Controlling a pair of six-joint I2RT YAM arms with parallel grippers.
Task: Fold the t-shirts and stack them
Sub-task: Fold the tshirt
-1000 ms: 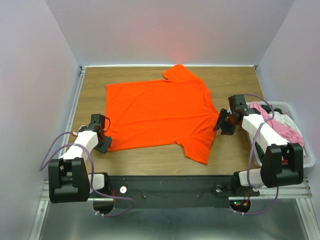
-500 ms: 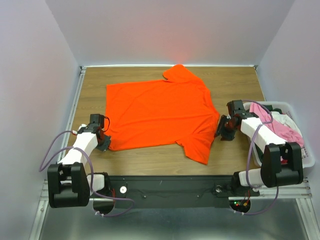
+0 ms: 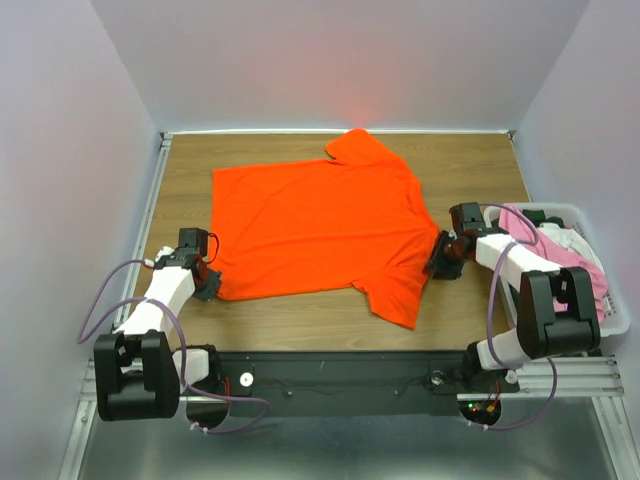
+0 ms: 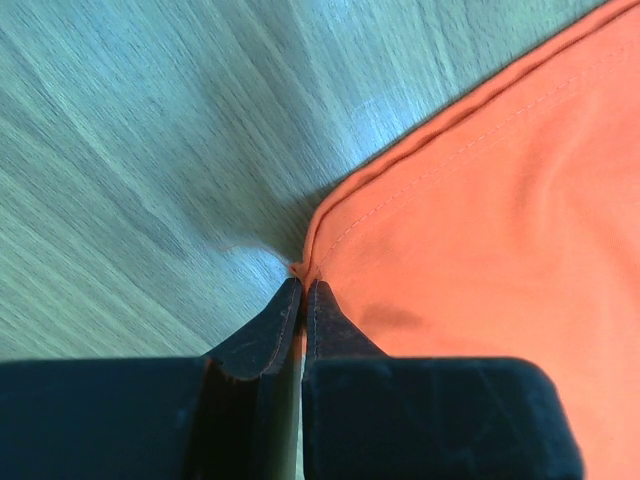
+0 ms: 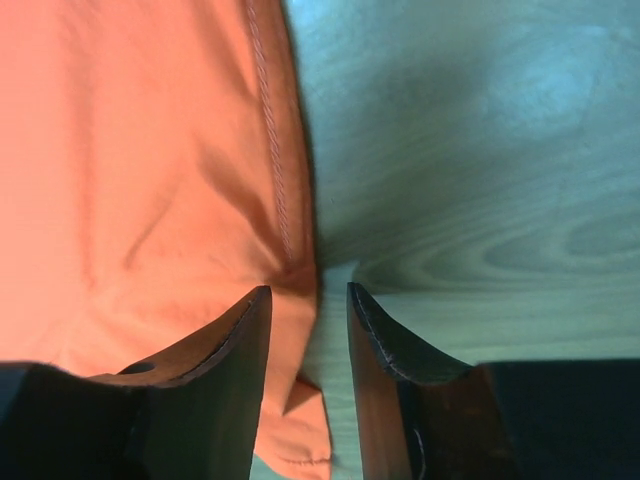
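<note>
Cloth status: orange t-shirt (image 3: 315, 230) flat on table (image 3: 290, 318), left gripper (image 4: 303, 290) clamped on its hem corner, right gripper (image 5: 308, 300) jaws apart astride opposite edge; should close fully before lifting both evenly.

Bin (image 3: 617, 325) at right, walls (image 3: 60, 150) hemming table (image 3: 260, 150), bare wood beyond orange t-shirt (image 3: 320, 230)

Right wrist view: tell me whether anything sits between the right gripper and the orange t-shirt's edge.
Nothing visible does. The right gripper stands open right at the hemmed edge of the plain bright orange cloth t-shirt, with only bare wooden table beside it.
</note>
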